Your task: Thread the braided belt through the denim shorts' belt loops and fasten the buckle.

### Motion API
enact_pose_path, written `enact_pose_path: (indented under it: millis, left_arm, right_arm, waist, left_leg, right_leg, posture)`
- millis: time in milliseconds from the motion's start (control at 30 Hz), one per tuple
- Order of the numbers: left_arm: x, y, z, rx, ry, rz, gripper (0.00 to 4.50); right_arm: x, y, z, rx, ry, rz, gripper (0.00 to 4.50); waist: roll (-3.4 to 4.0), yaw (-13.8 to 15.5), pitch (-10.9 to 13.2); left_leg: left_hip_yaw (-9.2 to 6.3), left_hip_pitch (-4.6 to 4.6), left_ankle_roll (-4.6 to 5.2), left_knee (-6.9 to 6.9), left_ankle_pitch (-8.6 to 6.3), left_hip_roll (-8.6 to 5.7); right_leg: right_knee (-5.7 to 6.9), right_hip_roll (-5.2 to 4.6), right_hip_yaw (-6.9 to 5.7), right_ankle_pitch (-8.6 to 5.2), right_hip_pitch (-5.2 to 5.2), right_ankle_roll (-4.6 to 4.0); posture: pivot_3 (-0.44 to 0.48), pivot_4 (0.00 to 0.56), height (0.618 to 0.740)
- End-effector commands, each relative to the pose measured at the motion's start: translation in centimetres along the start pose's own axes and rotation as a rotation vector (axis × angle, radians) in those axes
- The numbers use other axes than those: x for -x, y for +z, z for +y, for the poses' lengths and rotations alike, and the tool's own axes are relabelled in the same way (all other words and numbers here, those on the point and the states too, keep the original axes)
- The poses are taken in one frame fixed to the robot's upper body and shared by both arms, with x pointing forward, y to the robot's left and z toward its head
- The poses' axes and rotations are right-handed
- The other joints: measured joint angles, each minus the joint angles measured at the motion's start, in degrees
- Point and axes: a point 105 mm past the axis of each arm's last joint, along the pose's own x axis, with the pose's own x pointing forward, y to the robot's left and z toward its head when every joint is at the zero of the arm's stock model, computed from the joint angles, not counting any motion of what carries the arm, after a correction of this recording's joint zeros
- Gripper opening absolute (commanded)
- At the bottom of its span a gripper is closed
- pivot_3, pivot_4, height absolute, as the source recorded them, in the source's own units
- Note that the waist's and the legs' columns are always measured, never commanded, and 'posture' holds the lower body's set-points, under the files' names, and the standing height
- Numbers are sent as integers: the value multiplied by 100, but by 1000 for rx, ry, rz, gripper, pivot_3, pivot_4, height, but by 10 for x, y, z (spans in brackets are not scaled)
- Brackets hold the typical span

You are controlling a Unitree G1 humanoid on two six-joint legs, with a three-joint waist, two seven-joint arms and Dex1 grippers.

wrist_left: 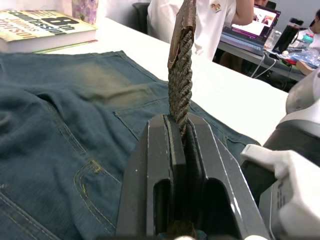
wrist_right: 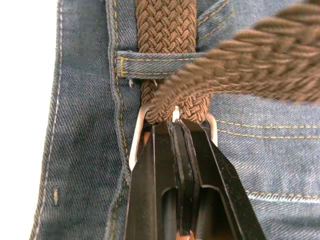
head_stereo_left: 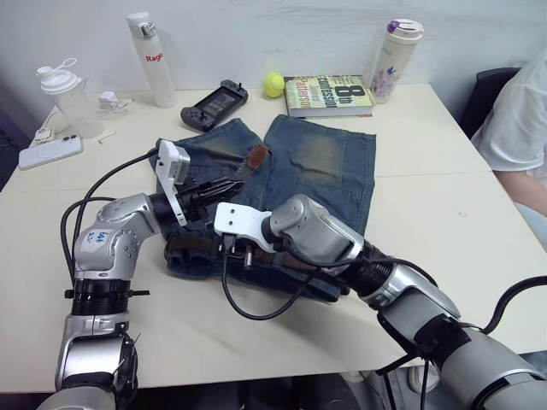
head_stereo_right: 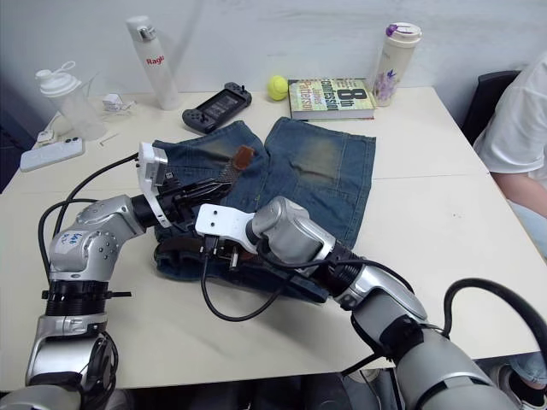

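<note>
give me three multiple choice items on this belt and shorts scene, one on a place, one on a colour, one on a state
1. Where is the yellow-green tennis ball?
A. beside the paperback book
B. on the blue denim shorts
C. next to the white smartphone

2. What colour is the braided belt?
A. black
B. brown
C. red

3. What state is the left gripper in?
A. wide open above the white table
B. shut on the belt's tail
C. shut on the black game controller

Answers: 1 A, the ball lies just left of the book at the table's far edge. 2 B, the weave is brown where it passes under the denim belt loop. 3 B, the left wrist view shows its fingers pinching the strap.
</note>
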Motion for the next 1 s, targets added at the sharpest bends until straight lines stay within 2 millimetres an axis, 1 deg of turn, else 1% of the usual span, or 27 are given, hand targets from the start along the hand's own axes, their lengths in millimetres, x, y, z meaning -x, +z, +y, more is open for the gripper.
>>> enact_pose_path:
  millis: [33,100,200,300,400,467,533,633,767,800,833,867,900,933,1000]
  left_arm:
    - [-8,22,-6,-64,-49,-51,0]
    - [-12,26,-6,-69,-73,-55,0]
    - [-26,30,-10,-73,-162,-45,0]
    - [-42,26,-15,-69,-264,-14,0]
    - [-60,17,-18,-78,-356,25,0]
    - [-71,15,-25,-83,-426,36,0]
    - [-86,20,-39,-87,-520,23,0]
    - [-113,31,-66,-112,-662,-5,0]
    - [-145,43,-102,-143,-812,-41,0]
    - [-151,44,-111,-150,-845,-47,0]
    - [-157,44,-120,-154,-876,-55,0]
    - [-162,45,-128,-150,-901,-63,0]
    - [-166,44,-134,-148,-920,-68,0]
    - [-169,43,-142,-154,-944,-71,0]
    - [-172,39,-152,-163,-979,-75,0]
  right_arm:
    - [-41,-52,51,-32,229,213,24]
    - [-44,-55,54,-1,229,229,24]
    - [-51,-55,60,24,226,225,24]
    - [-54,-54,64,41,226,218,24]
    - [-54,-53,69,48,235,212,24]
    - [-54,-52,70,45,233,207,24]
    - [-54,-51,70,45,225,200,24]
    - [-53,-50,67,48,205,195,24]
    - [-53,-48,68,52,200,184,24]
    - [-53,-48,69,52,199,182,24]
    - [-53,-48,69,57,195,183,24]
    - [-53,-48,69,58,192,183,24]
    - [-53,-48,69,59,189,184,24]
    - [-53,-48,69,58,185,182,24]
    - [-53,-47,68,56,178,178,24]
  waist:
    - [0,2,0]
    - [1,7,-2]
    - [2,14,-15]
    - [28,38,-91]
    - [51,58,-143]
    - [62,67,-176]
    - [69,97,-207]
    - [80,149,-217]
    - [80,208,-216]
    - [81,294,-214]
    - [59,347,-214]
    - [47,324,-221]
    - [85,197,-223]
    - [128,173,-221]
    - [149,186,-218]
  left_leg:
    - [0,1,-3,0,-4,1]
    - [1,3,-7,1,-8,4]
    - [2,5,-10,1,-8,5]
    - [8,10,-15,1,-11,8]
    - [8,11,-14,1,-16,6]
    - [7,12,-11,1,-19,6]
    - [7,14,-8,1,-23,5]
    - [0,22,-1,2,-29,2]
    - [-4,18,4,3,-31,-3]
    - [-4,19,25,3,-44,-9]
    - [-37,9,43,13,-53,-20]
    - [-57,4,50,23,-60,-23]
    - [-50,6,55,24,-69,-21]
    - [-15,8,63,18,-80,-27]
    - [-4,15,69,14,-77,-33]
  right_leg:
    - [0,1,0,0,0,0]
    - [1,2,-1,0,0,0]
    - [2,2,-4,0,1,0]
    - [1,2,-10,-1,2,-1]
    - [-6,2,-10,-2,8,-2]
    - [-13,2,-9,-2,13,-3]
    - [-18,1,-8,-2,17,-3]
    - [-52,1,-10,-3,48,-4]
    - [-67,-1,-10,-3,57,-5]
    - [-71,-6,-9,-3,61,-5]
    - [-78,-9,-9,-3,75,-5]
    - [-86,-7,-5,-3,66,-4]
    - [-93,-5,4,-3,73,-4]
    - [-117,-10,27,3,94,7]
    - [-118,-13,34,-1,92,21]
  posture:
    - [0,150,740]
    - [0,150,740]
    - [0,150,740]
    - [0,150,740]
    - [0,150,740]
    - [0,150,740]
    - [0,150,740]
    - [0,150,740]
    - [0,150,740]
    - [0,150,740]
    - [0,150,740]
    - [0,150,740]
    - [0,150,740]
    - [0,150,740]
    - [0,150,740]
